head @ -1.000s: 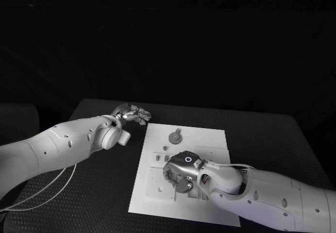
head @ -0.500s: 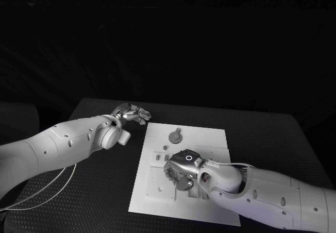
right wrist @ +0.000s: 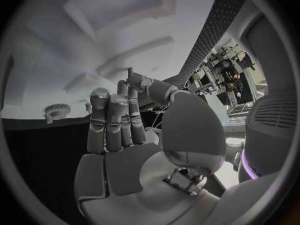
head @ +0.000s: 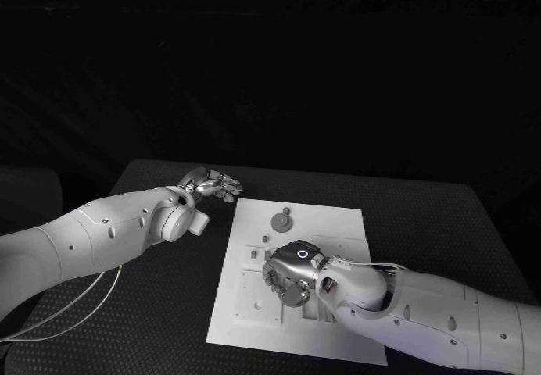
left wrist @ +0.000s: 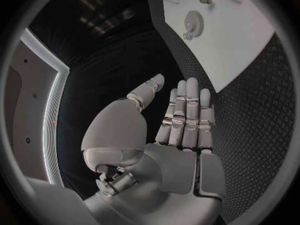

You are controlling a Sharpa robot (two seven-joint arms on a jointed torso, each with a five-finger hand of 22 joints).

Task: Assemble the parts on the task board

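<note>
Gear part, round, toothed, small tab at top, flat on task board toward table's far edge; likely light, rigid, low-profile, so best pinched at rim, may slide on smooth board. Board white, recessed slots, mid table. Right hand over board's middle, fingers curled, nothing visibly held. Left hand off board near far-left corner, open flat, empty.
</note>
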